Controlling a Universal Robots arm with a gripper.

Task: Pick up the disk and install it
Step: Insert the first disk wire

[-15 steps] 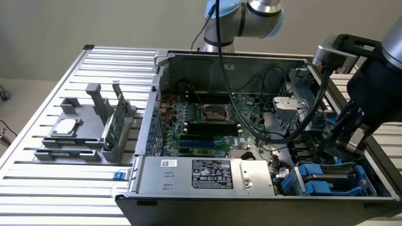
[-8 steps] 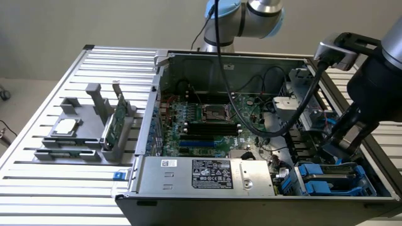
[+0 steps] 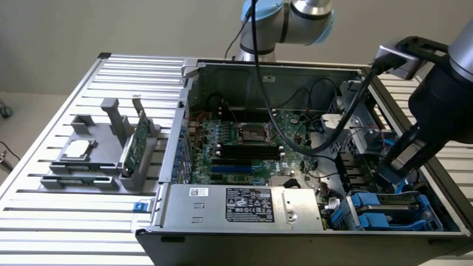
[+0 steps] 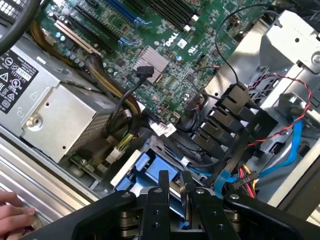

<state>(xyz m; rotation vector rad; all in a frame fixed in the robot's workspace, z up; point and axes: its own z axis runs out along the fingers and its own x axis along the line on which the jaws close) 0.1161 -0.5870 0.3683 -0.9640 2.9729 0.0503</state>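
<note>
The disk shows mostly as its blue plastic frame, with a white strip along one side. The gripper covers most of its metal body. It sits low in the corner bay of the open case, just beside the end of the power supply, at the exterior view's lower right. More blue plastic lies around it in that bay, and I cannot tell how many frames that makes.

The two fingers stand close together with only a narrow gap. Blue plastic shows in that gap, but it lies beyond them, and they are not closed on the disk's frame. The arm reaches down into the case from the exterior view's right.

Counted:
- **In the case:** one motherboard lies on the floor of the case, and there is one power supply with a white and black label. A row of black plugs on cables runs next to the bay.
- **On the tabletop:** the slatted tabletop carries one grey holder, at the exterior view's left and well apart from the case. One square silver chip lies flat in the holder, and one green card stands on edge in it.
- **At the edge:** one hand of a person rests on the tabletop's edge beside the case.
</note>
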